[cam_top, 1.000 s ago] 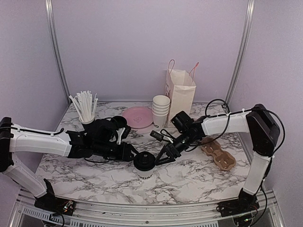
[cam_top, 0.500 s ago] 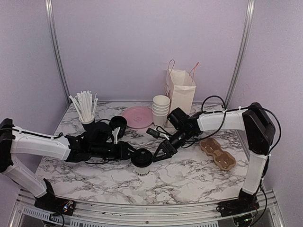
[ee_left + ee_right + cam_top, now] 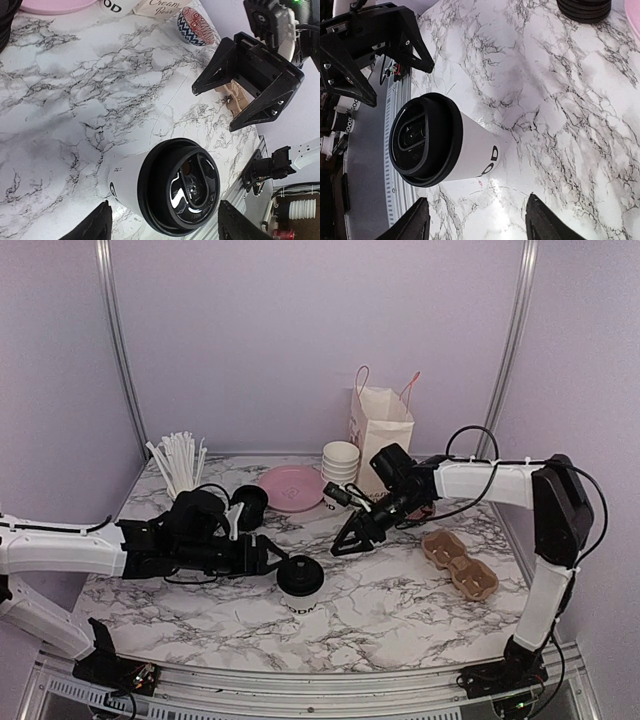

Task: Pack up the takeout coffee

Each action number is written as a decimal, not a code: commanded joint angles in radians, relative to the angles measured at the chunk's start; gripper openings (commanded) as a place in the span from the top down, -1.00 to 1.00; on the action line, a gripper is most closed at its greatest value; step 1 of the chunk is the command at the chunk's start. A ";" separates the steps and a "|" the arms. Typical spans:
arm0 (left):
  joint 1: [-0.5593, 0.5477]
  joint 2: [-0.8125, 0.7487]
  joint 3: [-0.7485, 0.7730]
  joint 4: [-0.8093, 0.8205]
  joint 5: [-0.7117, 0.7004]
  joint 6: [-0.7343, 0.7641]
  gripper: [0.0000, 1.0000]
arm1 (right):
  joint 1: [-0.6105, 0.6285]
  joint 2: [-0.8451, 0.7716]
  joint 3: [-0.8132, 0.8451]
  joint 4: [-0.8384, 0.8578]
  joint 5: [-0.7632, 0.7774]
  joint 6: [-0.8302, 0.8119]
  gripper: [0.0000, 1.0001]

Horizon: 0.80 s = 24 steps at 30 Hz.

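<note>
**Task item.** I find one takeout coffee (image 3: 300, 583) standing upright on the marble surface (image 3: 400, 612), near the middle and toward the front. Its black dome lid looks seated evenly all round, with the lettering low on the wall. Nothing is touching it.

**Left end effector** (image 3: 270, 558). It is at lid height, just beside the cup on its left. The fingers are spread and the cup sits ahead of the gap, not inside it. I read this as a side approach lined up on the cup's lid.

**Right end effector** (image 3: 350, 545). It is also spread and holds nothing. It stands apart from the cup, up and to its right, pointing down at it. That gives the left arm room.

**Destination.** The brown cup carrier (image 3: 460, 565) lies on the right, well apart from the cup, and its wells show nothing in them. The paper bag (image 3: 382, 432) stands upright at the back (mouth upward, handles up).

**Assessment.** Packing is not yet begun for this cup. It stands where either arm can reach it. I judge the main risk to be tipping it during a side grasp.
</note>
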<state>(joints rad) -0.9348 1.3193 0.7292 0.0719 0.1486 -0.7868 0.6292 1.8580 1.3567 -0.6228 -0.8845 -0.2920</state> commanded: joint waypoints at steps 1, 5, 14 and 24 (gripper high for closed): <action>0.001 -0.054 0.049 -0.070 -0.084 0.055 -0.51 | 0.026 -0.076 -0.033 0.003 -0.014 -0.022 -0.37; 0.005 -0.004 0.102 -0.122 -0.090 0.155 -0.58 | 0.113 -0.119 -0.080 0.049 0.075 -0.001 -0.86; 0.020 0.106 0.156 -0.083 0.021 0.193 -0.47 | 0.176 -0.073 -0.041 0.063 0.251 0.026 -0.97; 0.020 0.148 0.091 -0.021 0.049 0.142 -0.19 | 0.205 -0.015 0.036 0.028 0.278 0.016 -0.97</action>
<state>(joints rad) -0.9173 1.4429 0.8471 0.0139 0.1734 -0.6285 0.8204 1.8244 1.3369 -0.5846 -0.6117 -0.2813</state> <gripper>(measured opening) 0.616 0.986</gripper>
